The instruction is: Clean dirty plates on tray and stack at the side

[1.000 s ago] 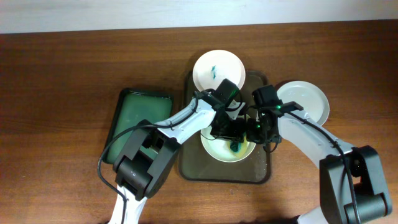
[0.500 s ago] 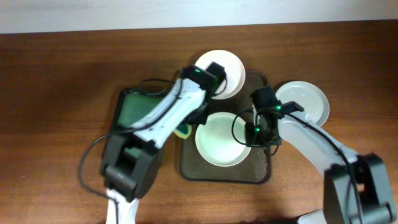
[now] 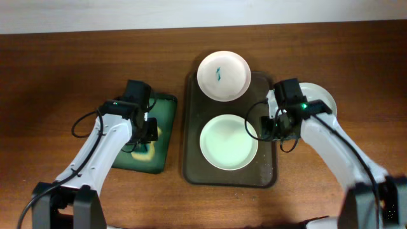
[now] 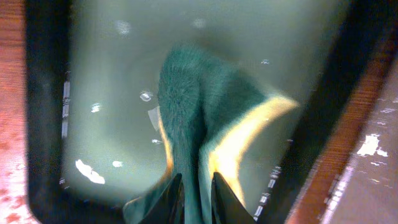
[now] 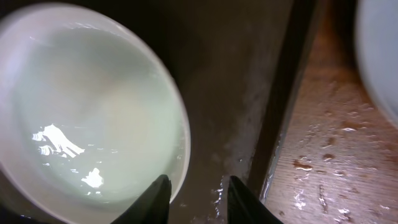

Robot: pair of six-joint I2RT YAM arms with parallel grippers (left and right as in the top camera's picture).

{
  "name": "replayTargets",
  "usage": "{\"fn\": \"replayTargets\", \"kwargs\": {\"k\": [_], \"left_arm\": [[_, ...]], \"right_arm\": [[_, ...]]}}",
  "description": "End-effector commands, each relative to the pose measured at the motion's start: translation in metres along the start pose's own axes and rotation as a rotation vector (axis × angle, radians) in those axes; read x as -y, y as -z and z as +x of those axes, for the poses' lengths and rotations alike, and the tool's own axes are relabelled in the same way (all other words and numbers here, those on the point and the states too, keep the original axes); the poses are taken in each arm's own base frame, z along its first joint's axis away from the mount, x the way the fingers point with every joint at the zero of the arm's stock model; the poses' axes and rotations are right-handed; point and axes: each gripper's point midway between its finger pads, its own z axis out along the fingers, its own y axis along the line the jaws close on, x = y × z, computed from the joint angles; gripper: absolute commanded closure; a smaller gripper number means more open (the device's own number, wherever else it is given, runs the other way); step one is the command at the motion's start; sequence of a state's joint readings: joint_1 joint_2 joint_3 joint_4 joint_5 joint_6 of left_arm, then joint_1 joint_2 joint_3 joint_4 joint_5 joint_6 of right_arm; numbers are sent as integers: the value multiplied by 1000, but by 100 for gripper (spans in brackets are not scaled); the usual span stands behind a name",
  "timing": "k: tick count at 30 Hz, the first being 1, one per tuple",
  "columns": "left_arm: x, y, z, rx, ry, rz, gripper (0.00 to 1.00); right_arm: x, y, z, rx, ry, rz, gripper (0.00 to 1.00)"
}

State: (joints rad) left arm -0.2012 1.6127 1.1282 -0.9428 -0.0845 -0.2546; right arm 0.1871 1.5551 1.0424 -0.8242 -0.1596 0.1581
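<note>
The dark olive tray (image 3: 266, 172) holds two white plates. The far plate (image 3: 223, 76) has a teal smear at its centre. The near plate (image 3: 229, 141) looks wet and unsmeared, and fills the left of the right wrist view (image 5: 87, 112). A third plate (image 3: 324, 100) lies on the table right of the tray, partly under my right arm. My right gripper (image 3: 270, 127) is open and empty, low at the near plate's right rim (image 5: 199, 199). My left gripper (image 3: 146, 135) is over the green tray, letting go of a green-and-yellow sponge (image 4: 199, 118).
The smaller green tray (image 3: 130, 111) lies left of the olive tray, wet inside (image 4: 106, 74). The wood beside the olive tray's right rim (image 5: 336, 162) is wet. The third plate's edge shows at the top right of the right wrist view (image 5: 380, 56).
My left arm has carried the sponge off the near plate and leftward to the green tray. My right gripper has stayed by the near plate's right rim, shifting slightly right.
</note>
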Motion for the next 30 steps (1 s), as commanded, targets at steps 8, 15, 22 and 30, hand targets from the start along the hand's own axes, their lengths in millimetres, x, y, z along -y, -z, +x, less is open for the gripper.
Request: {"fn": "replayTargets", "kwargs": {"k": [8,15,22,30], "left_arm": [[17,139,-21,311,-15,222,0],[16,138,-15,286,-15,216,0],[16,138,-15,286,-15,216,0],[16,138,-15,286,-15,216,0]], "right_arm": [[3,-42,8,-119,18,-48,96],[-38,91,-18,468,277,578,96],[-77,143,-11,737,469,853,96],[-78,142,-11,737,467,844,96]]}}
